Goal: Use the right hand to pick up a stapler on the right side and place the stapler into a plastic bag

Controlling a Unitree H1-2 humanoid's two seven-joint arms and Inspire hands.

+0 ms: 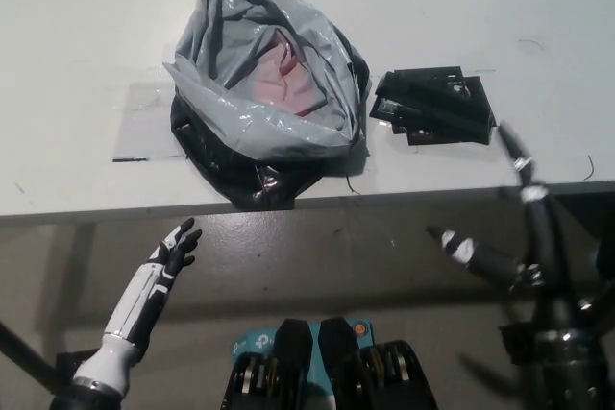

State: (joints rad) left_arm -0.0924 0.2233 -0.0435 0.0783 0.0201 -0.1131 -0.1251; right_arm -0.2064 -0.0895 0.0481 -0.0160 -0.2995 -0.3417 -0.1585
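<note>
right robot hand (534, 261) splayed wide near flat black stapler (432, 108), beside crinkled grey bag (264, 84).

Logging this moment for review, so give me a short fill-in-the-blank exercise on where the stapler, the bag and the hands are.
1. The stapler lies on the table, to the ____ of the plastic bag.
2. The right hand is open and holds ____.
3. The left hand, fingers apart, rests at the picture's lower ____.
Missing words: right; nothing; left.

readable text: none | plastic bag (264, 93): no legible marking | stapler (430, 106): no legible marking
</note>
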